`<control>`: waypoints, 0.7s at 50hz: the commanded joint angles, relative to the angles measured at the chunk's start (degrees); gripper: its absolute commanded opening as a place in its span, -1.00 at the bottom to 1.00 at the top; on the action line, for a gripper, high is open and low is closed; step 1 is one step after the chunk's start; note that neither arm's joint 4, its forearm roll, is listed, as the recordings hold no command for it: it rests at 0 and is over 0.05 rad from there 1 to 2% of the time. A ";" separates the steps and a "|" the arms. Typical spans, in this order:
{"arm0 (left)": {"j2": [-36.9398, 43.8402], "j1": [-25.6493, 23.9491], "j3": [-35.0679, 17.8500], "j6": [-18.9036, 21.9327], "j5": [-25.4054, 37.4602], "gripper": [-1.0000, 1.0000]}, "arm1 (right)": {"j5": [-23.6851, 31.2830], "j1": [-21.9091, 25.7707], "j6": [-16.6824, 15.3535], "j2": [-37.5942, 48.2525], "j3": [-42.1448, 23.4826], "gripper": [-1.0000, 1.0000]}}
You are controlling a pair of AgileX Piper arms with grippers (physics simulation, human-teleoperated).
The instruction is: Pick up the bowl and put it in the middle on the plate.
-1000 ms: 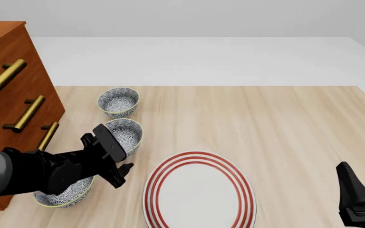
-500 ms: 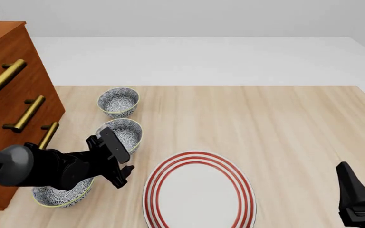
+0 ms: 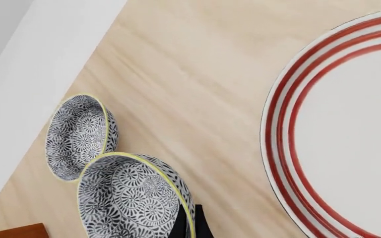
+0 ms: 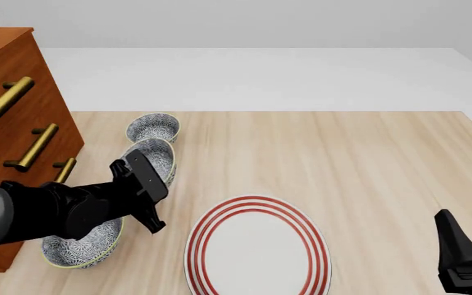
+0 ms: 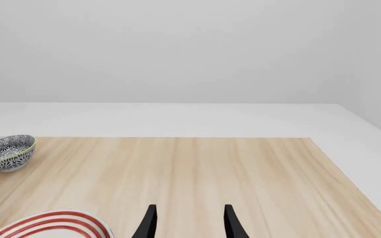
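My left gripper (image 4: 147, 178) is shut on the near rim of the bowl (image 4: 152, 157), which hangs tilted just above the table, left of the plate (image 4: 257, 249). In the left wrist view the two dark fingertips (image 3: 180, 224) pinch the yellow-green rim of the bowl (image 3: 131, 198), and the red-ringed plate (image 3: 349, 134) lies beside it. At the table's near right edge, my right gripper (image 4: 459, 258) is open and holds nothing. Its wrist view shows the gripper (image 5: 189, 224) over bare wood, with the plate (image 5: 51, 225) at the corner.
A second patterned bowl (image 4: 154, 126) sits farther back, also in the wrist views (image 3: 78, 136) (image 5: 8, 151). A third bowl (image 4: 78, 247) lies under my left arm. A wooden drawer cabinet (image 4: 15, 123) with brass handles stands at the left.
The left gripper has lifted the bowl off the table and tilted it, moving it slightly up and away. The right arm has not moved.
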 commanded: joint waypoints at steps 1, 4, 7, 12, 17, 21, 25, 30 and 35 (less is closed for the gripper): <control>-6.46 -3.12 -2.08 0.43 4.65 -1.00 | 0.20 0.00 -0.02 -0.08 -0.14 1.00; -8.18 -4.19 -2.08 0.81 5.97 -1.00 | 0.07 0.00 0.01 -0.01 -0.06 1.00; -9.13 -6.22 -3.10 -0.35 7.61 -1.00 | -0.09 0.00 -0.02 0.04 0.04 1.00; -10.26 -8.49 -3.05 0.04 9.02 -1.00 | -0.05 0.00 0.00 0.00 0.06 1.00; -10.83 -11.88 -3.99 -0.30 10.70 -1.00 | -0.05 0.00 0.00 0.00 0.06 1.00; -11.31 -14.04 -4.37 -1.15 12.03 -1.00 | -0.06 -0.01 -0.01 -0.01 0.06 1.00; -11.36 -17.40 -5.62 -2.49 13.46 -1.00 | -0.05 -0.01 0.02 0.00 0.06 1.00; -11.99 -21.08 -7.56 -4.08 16.46 -1.00 | -0.05 -0.01 0.01 0.00 0.06 1.00; -11.14 -27.17 -10.99 -8.09 20.29 -1.00 | -0.06 0.00 0.01 -0.01 0.06 1.00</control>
